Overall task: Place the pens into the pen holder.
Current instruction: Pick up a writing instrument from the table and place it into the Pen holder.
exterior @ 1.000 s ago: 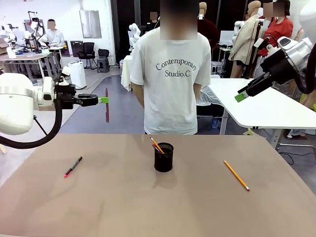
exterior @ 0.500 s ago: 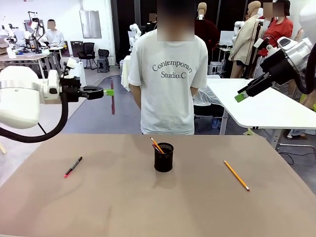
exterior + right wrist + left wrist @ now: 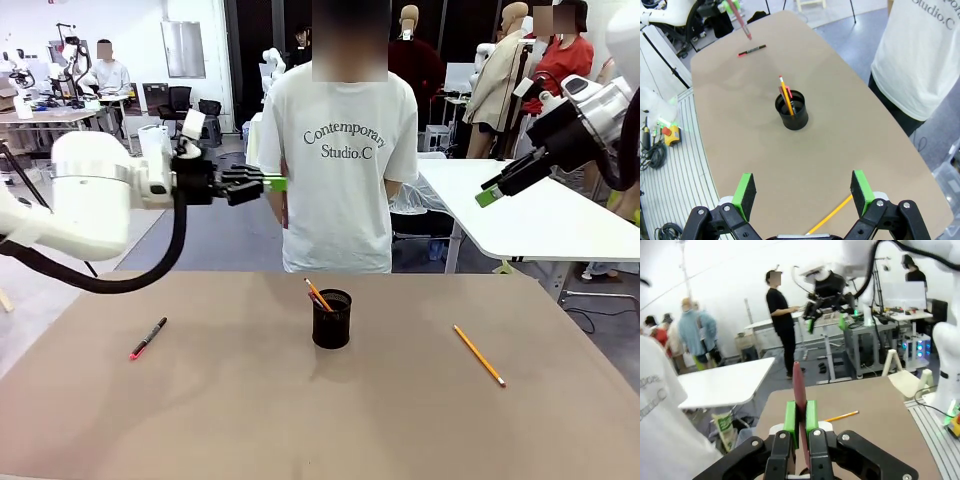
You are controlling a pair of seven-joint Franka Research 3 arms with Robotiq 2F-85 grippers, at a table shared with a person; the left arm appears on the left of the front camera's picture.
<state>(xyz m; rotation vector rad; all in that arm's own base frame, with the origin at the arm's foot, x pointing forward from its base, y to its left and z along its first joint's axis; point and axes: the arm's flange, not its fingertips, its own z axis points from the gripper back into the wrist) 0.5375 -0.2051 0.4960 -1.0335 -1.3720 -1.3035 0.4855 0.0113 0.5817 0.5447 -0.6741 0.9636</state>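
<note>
Left gripper clamped tight on dark red-brown pen; pen upright, in air above and left of pen holder. Right gripper spread wide, nothing in it, high and right of pen holder. Black pen flat on table, well left of pen holder. Yellow pencil flat, well right. Orange pencil leans inside pen holder.

Two claws: left claw, right claw. One holder. Two pens: a red-brown pen in the left claw, a black pen lower than it. Two pencils: a pencil in the holder, a pencil below the right claw. One reddish bit in the holder, kind unclear. Several people.
</note>
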